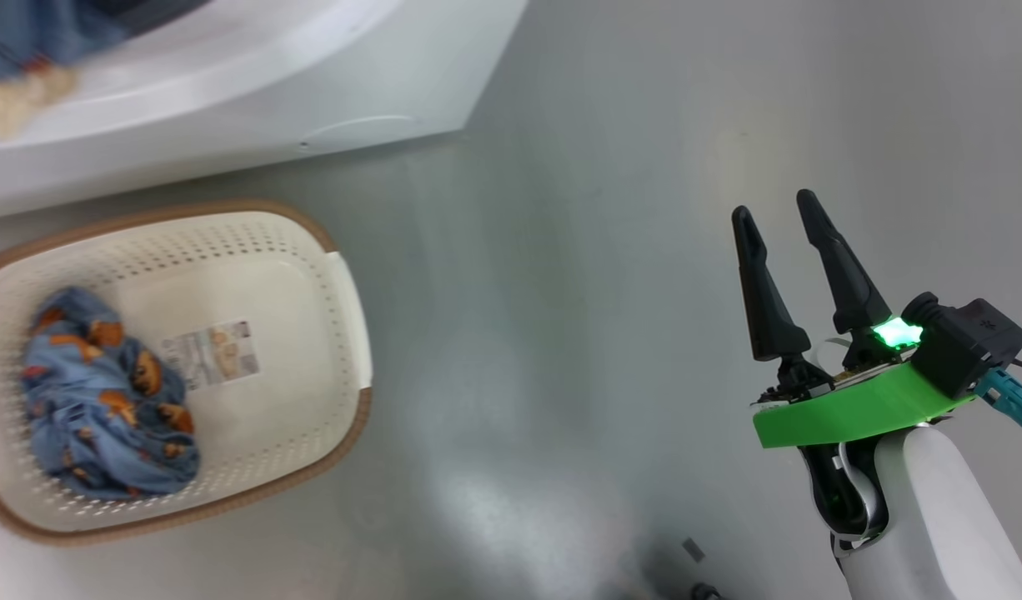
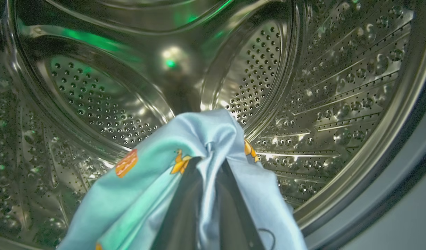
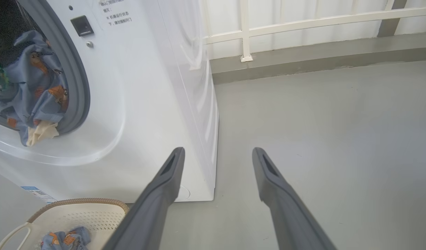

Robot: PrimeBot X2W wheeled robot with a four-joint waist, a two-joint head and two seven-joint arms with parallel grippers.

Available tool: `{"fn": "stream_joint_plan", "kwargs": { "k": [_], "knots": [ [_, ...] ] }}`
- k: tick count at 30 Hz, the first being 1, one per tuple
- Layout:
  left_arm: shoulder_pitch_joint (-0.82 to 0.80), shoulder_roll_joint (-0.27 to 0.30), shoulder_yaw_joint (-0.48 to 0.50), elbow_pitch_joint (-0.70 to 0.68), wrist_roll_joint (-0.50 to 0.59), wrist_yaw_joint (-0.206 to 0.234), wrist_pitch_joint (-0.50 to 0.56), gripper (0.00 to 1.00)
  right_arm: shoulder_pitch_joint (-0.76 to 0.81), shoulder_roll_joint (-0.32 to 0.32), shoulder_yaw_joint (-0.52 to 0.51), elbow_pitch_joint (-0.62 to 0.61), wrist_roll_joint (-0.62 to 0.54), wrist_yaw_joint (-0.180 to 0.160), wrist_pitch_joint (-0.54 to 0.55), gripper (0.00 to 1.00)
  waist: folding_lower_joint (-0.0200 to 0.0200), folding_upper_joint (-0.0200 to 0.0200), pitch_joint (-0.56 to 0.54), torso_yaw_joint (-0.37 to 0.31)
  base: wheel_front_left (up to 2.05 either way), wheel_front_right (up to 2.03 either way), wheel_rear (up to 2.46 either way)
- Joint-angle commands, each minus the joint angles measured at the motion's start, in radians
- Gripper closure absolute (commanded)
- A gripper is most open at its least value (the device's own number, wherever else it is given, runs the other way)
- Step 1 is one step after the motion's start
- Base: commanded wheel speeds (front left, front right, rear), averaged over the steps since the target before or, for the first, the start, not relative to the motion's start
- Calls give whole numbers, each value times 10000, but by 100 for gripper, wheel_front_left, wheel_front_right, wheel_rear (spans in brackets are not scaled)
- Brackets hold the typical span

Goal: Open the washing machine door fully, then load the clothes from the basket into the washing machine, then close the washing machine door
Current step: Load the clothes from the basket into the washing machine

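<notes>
Step in hand: loading, second of the three task steps. The left gripper [image 2: 210,163] is closed on a light-blue printed garment [image 2: 157,184] and is positioned at the mouth of the steel drum [image 2: 320,104], fingers pointing toward the far wall of the drum. The cloth drapes over both fingers. In the right wrist view, blue printed clothes [image 3: 35,86] with a cream-white cloth hang across the lower part of the grey gasket [image 3: 79,86] of the washing machine [image 3: 147,86]. They are therefore judged to be not yet fully inside. The basket [image 1: 311,250] stands on the floor [image 1: 561,333] just in front of the machine, at the left, with one more bundled blue garment [image 1: 102,400] in its left end. The right gripper [image 1: 774,206] is fully open and empty, held above bare floor at the right, well apart from the basket. Next move, as judged: advance the left gripper deeper into the drum, release, and confirm that no fabric trails over the gasket. Then collect the garment from the basket. Door closing follows only after the opening is clear of cloth.
</notes>
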Motion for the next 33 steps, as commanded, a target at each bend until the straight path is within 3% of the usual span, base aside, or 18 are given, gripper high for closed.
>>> {"fn": "stream_joint_plan", "kwargs": {
  "k": [1,10,11,12,13,22,33],
  "knots": [
    [-436,490,83,-242,69,-30,-103,100,66,-1,185,-239,-12,29,-48,0,0,0,257,-320,0,0,0],
    [-765,703,914,-1555,637,69,-118,100,13,180,191,-328,19,29,-48,0,0,0,511,-605,0,0,0],
    [-709,664,957,-1420,669,83,-118,94,28,191,181,-318,9,29,-48,0,0,0,503,-596,0,0,0],
    [-636,608,986,-1211,674,97,-118,57,39,201,173,-304,-4,29,-48,0,0,0,486,-582,0,0,0],
    [-540,519,999,-841,620,97,-118,0,49,209,169,-285,-15,29,-48,0,0,0,455,-559,0,0,0],
    [-387,15,573,961,467,7,-59,0,-20,205,249,-196,-60,29,-48,0,0,0,187,-263,0,0,0],
    [340,-79,303,208,463,-28,-117,0,-112,88,250,-38,-7,29,-48,0,0,0,-362,52,0,0,0]
  ]
}}
